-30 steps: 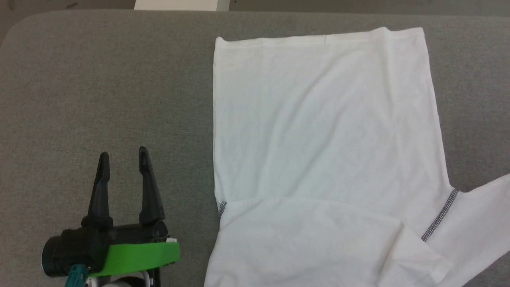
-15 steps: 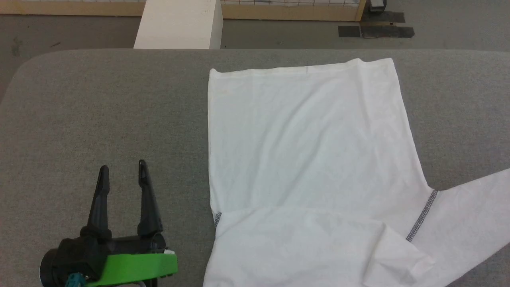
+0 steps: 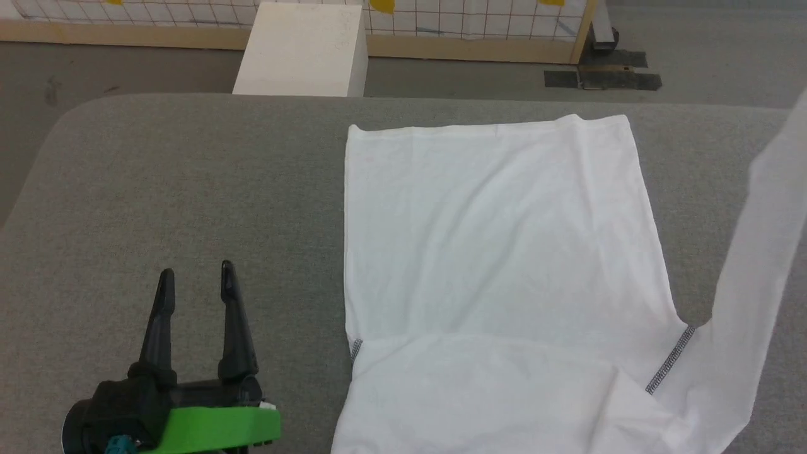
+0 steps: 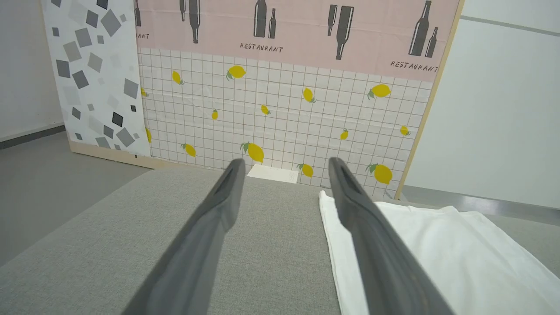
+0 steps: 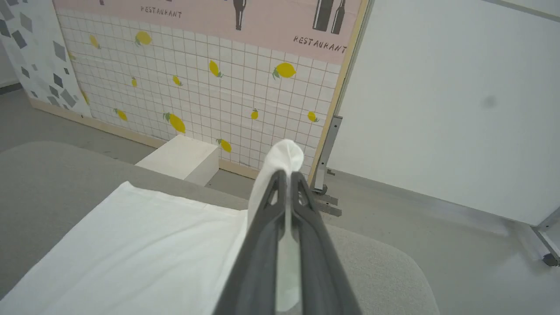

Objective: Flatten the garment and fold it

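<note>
The white garment [image 3: 498, 252] lies spread on the grey table [image 3: 189, 189], its hem toward the far edge and dark zigzag stitching [image 3: 669, 360] at the near right shoulder. Its right sleeve [image 3: 753, 265] is lifted off the table and stretches up to the right edge of the head view. In the right wrist view my right gripper [image 5: 287, 176] is shut on the sleeve cloth [image 5: 284, 157], which pokes out past the fingertips, with the garment [image 5: 131, 245] below. My left gripper [image 3: 195, 280] stands open over bare table left of the garment; its wrist view shows the gripper [image 4: 284, 164] and the garment [image 4: 437, 253].
A white box [image 3: 302, 50] stands on the floor beyond the table's far edge, before a tiled lemon-print panel [image 4: 280, 113]. A metal stand foot [image 3: 602, 69] sits on the floor at the back right. The table's rounded far-left corner [image 3: 69, 113] is in view.
The head camera has tilted up, showing more floor and the panel. The right sleeve, which lay on the table at the lower right, has been lifted up and away. The left gripper has stayed put.
</note>
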{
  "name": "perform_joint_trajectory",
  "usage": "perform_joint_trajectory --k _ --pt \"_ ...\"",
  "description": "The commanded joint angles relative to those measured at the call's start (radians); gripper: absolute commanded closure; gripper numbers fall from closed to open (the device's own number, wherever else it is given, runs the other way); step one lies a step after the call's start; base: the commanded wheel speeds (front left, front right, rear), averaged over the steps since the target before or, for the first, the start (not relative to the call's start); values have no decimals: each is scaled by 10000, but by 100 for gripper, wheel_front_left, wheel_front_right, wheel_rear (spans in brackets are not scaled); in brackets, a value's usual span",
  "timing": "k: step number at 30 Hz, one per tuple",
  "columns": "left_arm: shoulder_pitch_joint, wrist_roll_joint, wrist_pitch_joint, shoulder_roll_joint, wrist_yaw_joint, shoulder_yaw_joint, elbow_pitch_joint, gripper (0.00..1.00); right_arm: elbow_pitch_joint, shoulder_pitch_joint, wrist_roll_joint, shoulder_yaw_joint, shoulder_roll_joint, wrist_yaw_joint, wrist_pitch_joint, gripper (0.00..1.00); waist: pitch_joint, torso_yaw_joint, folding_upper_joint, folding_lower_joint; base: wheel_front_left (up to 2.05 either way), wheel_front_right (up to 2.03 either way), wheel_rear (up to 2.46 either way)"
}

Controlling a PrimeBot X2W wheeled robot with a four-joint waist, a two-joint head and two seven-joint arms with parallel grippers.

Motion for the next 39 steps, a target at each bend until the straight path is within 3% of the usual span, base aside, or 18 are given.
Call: perform_joint_trajectory --k 1,9,18,22,29,32,33,34,39 --pt "176 -78 22 46 36 -13 -38 0 -279 -170 110 316 120 -15 134 100 -91 107 0 1 0 0 0" --pt "270 -158 9 14 85 -65 -104 0 -1609 -267 280 3003 1129 -15 935 100 -86 359 0 1 0 0 0" --pt "75 -229 -100 -84 96 -207 -33 0 -1096 -99 598 5989 1673 -15 973 100 303 785 0 1 0 0 0" --pt "-63 -276 -178 -172 81 -364 116 0 -52 56 583 7339 1618 -15 493 100 524 1096 0 1 0 0 0" --pt "-266 -350 -273 -235 41 -475 353 0 2055 67 303 8850 1690 -15 -800 100 644 1448 0 1 0 0 0" --pt "-389 -392 -319 -236 -7 -503 521 0 3852 -283 -99 9601 2174 -15 -1976 100 633 1574 0 1 0 0 0" --pt "-400 -395 -323 -233 -8 -504 545 0 4122 -345 -126 9664 2307 -15 -2155 84 624 1579 0 1 0 0 0" --pt "-455 -420 -336 -213 -30 -519 652 0 4962 -610 -87 9850 2766 -15 -2749 0 555 1529 0 1 0 0 0" --pt "-425 -438 -332 -137 -27 -492 705 0 4918 -873 402 9393 2822 -15 -3071 0 382 1298 0 1 0 0 0"
